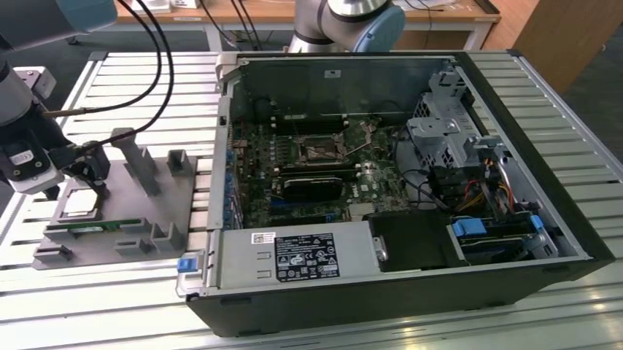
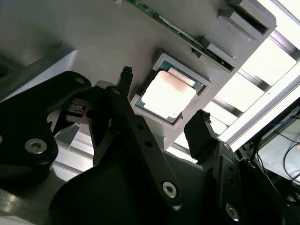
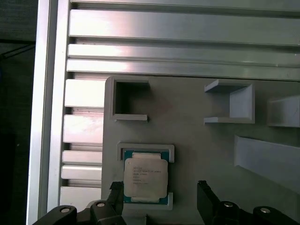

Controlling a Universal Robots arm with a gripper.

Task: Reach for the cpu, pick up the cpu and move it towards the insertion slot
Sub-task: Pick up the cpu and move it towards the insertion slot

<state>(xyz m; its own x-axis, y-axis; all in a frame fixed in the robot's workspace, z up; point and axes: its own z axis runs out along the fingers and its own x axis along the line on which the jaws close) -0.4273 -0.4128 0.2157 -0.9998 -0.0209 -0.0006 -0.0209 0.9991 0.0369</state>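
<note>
1. While the gripper (image 1: 86,177) hangs over the grey fixture (image 1: 146,219), I see its fingers standing apart, holding nothing.
2. I find the cpu (image 3: 145,177) seated in its nest on that fixture, untouched.
3. In the exterior view, the insertion slot (image 1: 319,152) lies between 2 and 3 o'clock from the cpu, well apart.
4. In the first wrist view one finger (image 3: 117,191) sits just beside the chip's edge and the other further off. I'd judge centring first, then a gentle, square grip on opposite rims.
</note>
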